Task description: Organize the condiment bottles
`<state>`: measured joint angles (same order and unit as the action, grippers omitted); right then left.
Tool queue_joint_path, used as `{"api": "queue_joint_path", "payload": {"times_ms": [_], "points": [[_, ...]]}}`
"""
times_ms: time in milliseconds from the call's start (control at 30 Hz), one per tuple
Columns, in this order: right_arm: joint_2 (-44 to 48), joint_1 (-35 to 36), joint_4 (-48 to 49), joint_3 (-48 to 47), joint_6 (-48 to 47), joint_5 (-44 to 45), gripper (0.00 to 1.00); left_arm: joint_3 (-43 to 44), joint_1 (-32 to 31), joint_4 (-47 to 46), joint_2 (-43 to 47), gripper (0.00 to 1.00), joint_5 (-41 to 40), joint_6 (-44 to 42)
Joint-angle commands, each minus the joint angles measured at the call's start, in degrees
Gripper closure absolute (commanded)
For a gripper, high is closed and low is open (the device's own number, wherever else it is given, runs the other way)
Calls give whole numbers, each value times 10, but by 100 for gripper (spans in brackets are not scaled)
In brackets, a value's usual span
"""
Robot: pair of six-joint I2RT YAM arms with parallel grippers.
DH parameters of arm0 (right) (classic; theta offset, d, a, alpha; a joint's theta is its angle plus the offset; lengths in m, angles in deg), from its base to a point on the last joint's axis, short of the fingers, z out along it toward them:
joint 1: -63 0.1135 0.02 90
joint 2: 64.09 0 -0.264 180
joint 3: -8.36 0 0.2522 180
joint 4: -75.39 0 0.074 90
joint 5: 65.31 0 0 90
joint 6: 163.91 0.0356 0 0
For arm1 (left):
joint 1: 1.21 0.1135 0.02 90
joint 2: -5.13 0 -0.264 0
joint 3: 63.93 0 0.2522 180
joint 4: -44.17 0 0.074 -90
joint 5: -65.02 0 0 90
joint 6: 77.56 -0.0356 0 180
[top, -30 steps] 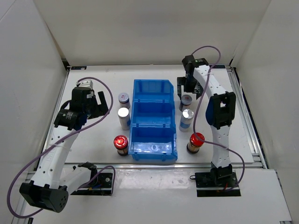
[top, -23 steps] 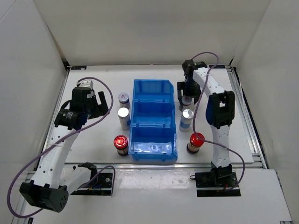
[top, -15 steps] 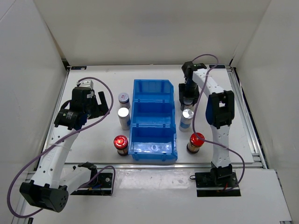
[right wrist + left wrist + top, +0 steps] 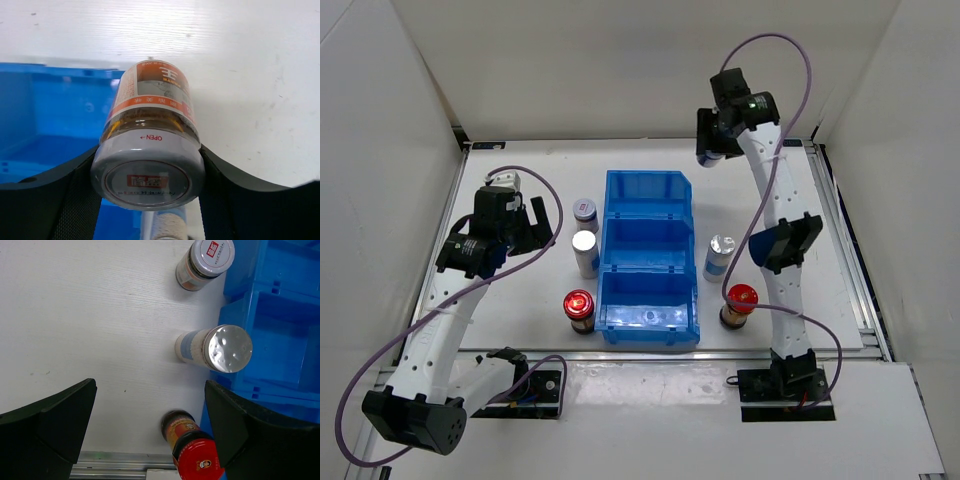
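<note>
1. Nearest the arm bases, the left red-cap bottle (image 4: 578, 310) stands at 8 o'clock of the bin (image 4: 650, 272) and the right red-cap bottle (image 4: 738, 305) at 4 o'clock. Both are near the front edge of the table (image 4: 830, 250), so there is little room on their near side
2. All three bin compartments look empty, so sorting has barely begun, with five bottles on the table
3. The left silver-cap bottle (image 4: 584, 252) is at 9 o'clock, just beside the bin wall, where finger room is tight. The right silver-cap bottle (image 4: 719, 256) is at 3 o'clock
4. The left gripper (image 4: 150, 390) hangs above bare table left of that row, its jaws wide apart and empty
5. The left grey-lid bottle (image 4: 585, 213) is at 10 o'clock
6. Farthest out, at 1 o'clock, the raised right gripper (image 4: 712, 145) has its jaws closed on the held grey-lid bottle (image 4: 150, 125). The back wall is near behind it, so the free room lies toward the bin
</note>
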<state>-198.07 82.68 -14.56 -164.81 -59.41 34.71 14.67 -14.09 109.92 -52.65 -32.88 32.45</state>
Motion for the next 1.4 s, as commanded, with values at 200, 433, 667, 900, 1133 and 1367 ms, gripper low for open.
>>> {"api": "queue_joint_path", "payload": {"times_ms": [200, 433, 667, 900, 1133, 1367], "points": [[-56, 105, -75, -56, -14, -38, 87, -9, -2, -5, 3, 0, 3, 1], [-95, 111, -80, -49, 7, -69, 87, -9, -2, -5, 3, 0, -2, 1], [-153, 111, -80, -44, 12, -55, 66, -14, -2, -5, 3, 0, -8, -4], [-178, 98, -80, -33, 18, -48, 31, -14, -2, 0, 3, 0, -19, -9], [-132, 98, -112, -87, 35, 39, 0, 5, -2, -11, -39, 0, -39, -15], [-6, 82, -133, -78, 93, 104, 0, 35, -2, -92, -91, 0, -33, 21]]}}
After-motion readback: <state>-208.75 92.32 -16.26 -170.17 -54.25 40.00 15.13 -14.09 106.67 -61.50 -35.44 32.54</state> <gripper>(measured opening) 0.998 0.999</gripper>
